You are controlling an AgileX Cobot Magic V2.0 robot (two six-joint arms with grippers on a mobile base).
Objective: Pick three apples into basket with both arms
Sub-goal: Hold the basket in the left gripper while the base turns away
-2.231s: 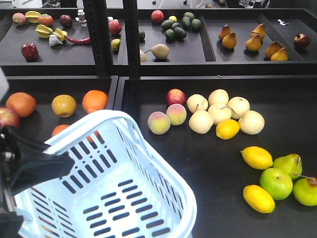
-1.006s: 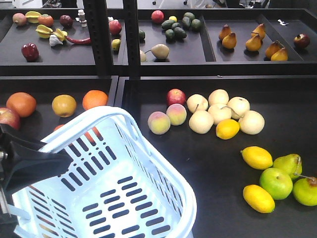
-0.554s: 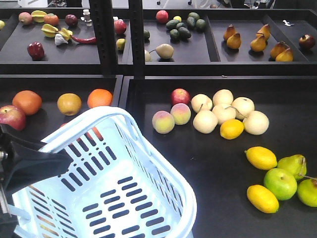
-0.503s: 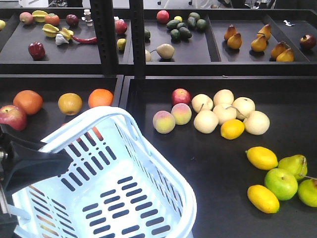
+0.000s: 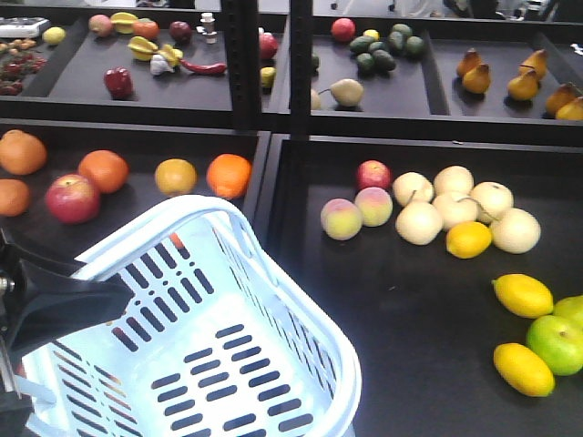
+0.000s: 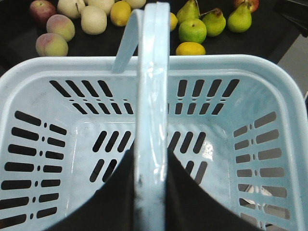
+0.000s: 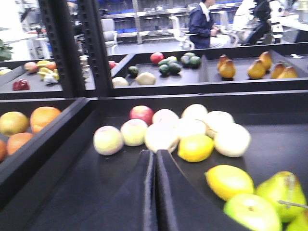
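A pale blue plastic basket (image 5: 196, 206) was shown tilted at the lower left, above the dark counter (image 5: 410, 309). Its loop handle (image 6: 151, 86) was gripped by the left end effector (image 6: 152, 161). The right end effector (image 7: 155, 161) was pressed closed on nothing. One red apple (image 5: 73, 198) lay near the oranges (image 5: 228, 175). A second red apple (image 5: 373, 174) sat just behind two peaches (image 5: 342, 218), outside the basket.

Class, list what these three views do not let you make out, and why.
Front view: the fruit behind the basket rim, only a sliver showing.
Front view: green fruit, cut by the right edge.
Left wrist view: left gripper pads, covered by the handle.
Right wrist view: far shelf fruit, blurred.
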